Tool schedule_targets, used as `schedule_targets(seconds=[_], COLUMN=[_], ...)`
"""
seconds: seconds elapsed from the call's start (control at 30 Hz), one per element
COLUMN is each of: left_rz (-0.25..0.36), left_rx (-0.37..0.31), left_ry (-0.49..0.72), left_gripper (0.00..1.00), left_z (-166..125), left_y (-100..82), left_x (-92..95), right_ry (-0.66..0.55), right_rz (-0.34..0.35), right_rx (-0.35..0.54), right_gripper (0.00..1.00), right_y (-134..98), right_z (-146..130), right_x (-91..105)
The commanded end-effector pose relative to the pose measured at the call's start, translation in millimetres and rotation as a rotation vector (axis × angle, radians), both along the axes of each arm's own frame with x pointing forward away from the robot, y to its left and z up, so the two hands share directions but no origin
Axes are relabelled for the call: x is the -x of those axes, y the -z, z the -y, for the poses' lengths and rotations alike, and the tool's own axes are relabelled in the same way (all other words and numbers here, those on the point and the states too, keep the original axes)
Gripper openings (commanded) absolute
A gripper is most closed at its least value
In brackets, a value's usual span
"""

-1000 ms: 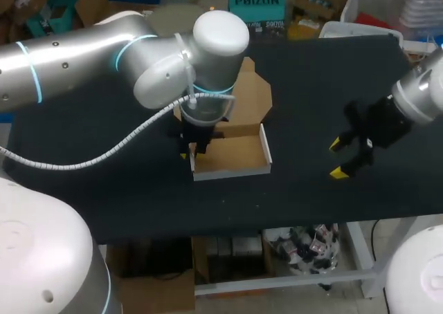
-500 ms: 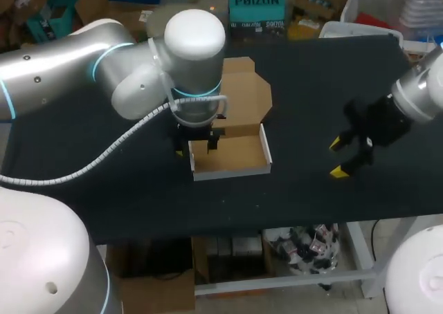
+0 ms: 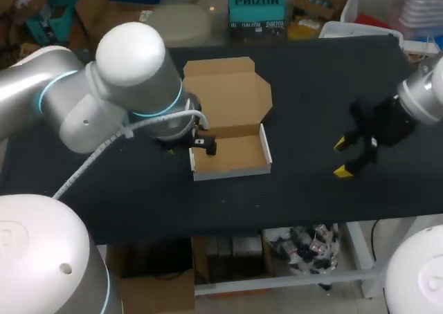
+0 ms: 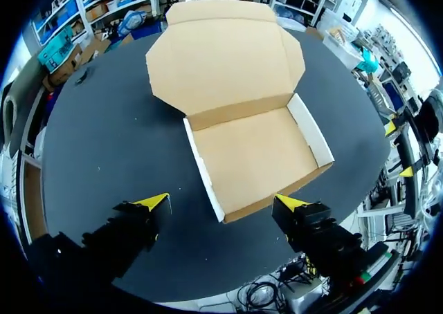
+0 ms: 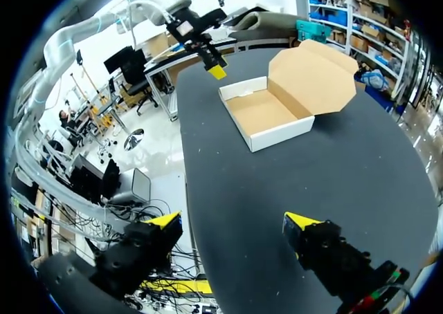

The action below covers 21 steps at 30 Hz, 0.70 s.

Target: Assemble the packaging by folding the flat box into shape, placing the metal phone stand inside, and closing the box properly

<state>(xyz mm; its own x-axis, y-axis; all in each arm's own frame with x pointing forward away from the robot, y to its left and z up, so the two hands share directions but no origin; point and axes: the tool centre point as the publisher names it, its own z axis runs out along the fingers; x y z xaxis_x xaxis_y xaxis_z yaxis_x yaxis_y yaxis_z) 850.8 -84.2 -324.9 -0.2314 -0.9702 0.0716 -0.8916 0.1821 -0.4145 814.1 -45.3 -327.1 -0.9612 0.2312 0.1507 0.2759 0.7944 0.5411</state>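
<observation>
The cardboard box (image 3: 232, 155) stands as an open tray in the middle of the black table, its lid (image 3: 228, 93) leaning back open behind it. The tray (image 4: 259, 155) is empty, and no phone stand shows in any view. My left gripper (image 3: 188, 145) hovers at the tray's left wall. In the left wrist view the left gripper (image 4: 223, 203) is open, its yellow fingertips (image 4: 156, 202) wide apart on either side of the tray's near corner without touching it. My right gripper (image 3: 344, 158) is open well to the right of the box. The right wrist view shows the box (image 5: 266, 113) ahead of that gripper (image 5: 232, 220).
The bare black table (image 3: 311, 99) stretches between the box and the right gripper. The table's front edge (image 3: 277, 220) runs a short way in front of the tray. My left arm's elbow (image 3: 131, 58) rises over the table's left part.
My left gripper has opened and drawn back leftward from over the tray's left wall, the arm swinging left. The box stays put. The right arm has barely moved.
</observation>
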Motion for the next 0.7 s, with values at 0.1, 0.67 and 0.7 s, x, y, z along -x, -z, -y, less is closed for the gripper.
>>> schedule_targets(seconds=[0.1, 0.67, 0.7], left_rz=[0.173, 0.219, 0.208], left_rx=[0.177, 0.251, 0.248], left_ry=[0.152, 0.264, 0.242], left_gripper=[1.0, 1.0, 1.0], left_z=[-24, -55, -57], left_y=[-19.6, -40.8, -43.0], left_x=[27.7, 56.8, 58.6], right_ry=[0.004, 0.151, 0.176], right_rz=[-0.002, -0.068, -0.078], right_rx=[-0.005, 0.023, 0.032], right_gripper=[1.0, 1.0, 1.0], right_y=[-4, -13, -14], right_z=[3, 15, 17], right_x=[1.9, 4.5, 5.0])
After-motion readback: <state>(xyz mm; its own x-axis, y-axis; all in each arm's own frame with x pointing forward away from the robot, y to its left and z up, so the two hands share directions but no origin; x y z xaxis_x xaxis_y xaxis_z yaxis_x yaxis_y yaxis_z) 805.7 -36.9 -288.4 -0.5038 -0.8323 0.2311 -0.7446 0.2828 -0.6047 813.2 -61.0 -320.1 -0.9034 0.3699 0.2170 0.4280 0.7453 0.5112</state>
